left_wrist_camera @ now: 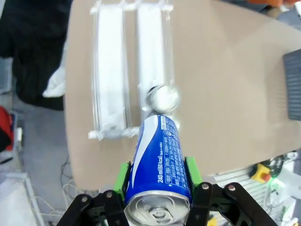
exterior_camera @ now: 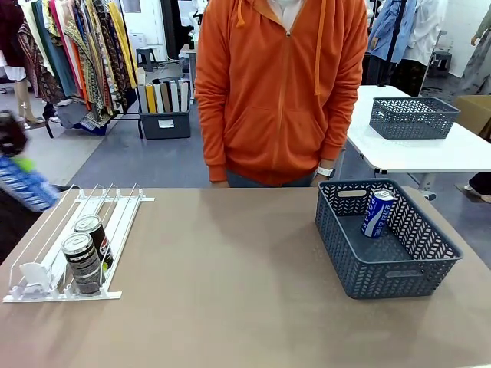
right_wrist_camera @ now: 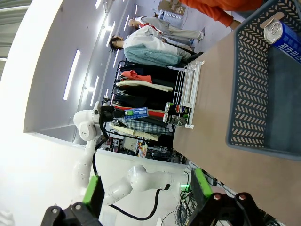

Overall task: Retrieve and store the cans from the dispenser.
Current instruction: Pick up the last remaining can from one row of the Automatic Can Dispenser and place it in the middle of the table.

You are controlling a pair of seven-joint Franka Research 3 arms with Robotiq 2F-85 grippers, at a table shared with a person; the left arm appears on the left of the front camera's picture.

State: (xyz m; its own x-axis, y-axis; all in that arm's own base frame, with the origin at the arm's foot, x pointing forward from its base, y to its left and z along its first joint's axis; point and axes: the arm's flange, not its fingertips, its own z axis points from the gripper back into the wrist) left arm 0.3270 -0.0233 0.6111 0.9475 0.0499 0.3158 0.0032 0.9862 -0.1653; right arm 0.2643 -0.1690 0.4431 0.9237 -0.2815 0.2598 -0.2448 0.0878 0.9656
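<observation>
My left gripper (left_wrist_camera: 157, 175) is clamped on a blue can (left_wrist_camera: 160, 160), green pads (left_wrist_camera: 123, 176) pressing either side near its tab end, the body sticking out ahead of the fingers. In the left wrist view it hangs above the bottom end of the dispenser (left_wrist_camera: 110, 84). In the front view the can is a blur at the far left edge. My right gripper (right_wrist_camera: 146, 188) stands wide with nothing between its fingers.

Two black cans (exterior_camera: 88, 253) stand in one lane at the lower left of the front view. The basket (exterior_camera: 383, 280) sits at the lower right and has an upright can (exterior_camera: 377, 213) in it.

Risks as I judge them:
- The grip is at one end only. A fast swing across the table (exterior_camera: 230, 268) could let the can twist or slip between the pads.
- A low approach could clip the basket's near wall and shove the basket.
- A release over the can in the basket could knock it over or leave the new can bouncing.
- The person (exterior_camera: 280, 92) stands at the far edge, top centre. A high arc should stay on my side.

On the held can I read "240 ml (60 kcal)" above lines of fine print too small to make out. The black cans carry a small round logo. The white lettering on the can in the basket is too small to read.
</observation>
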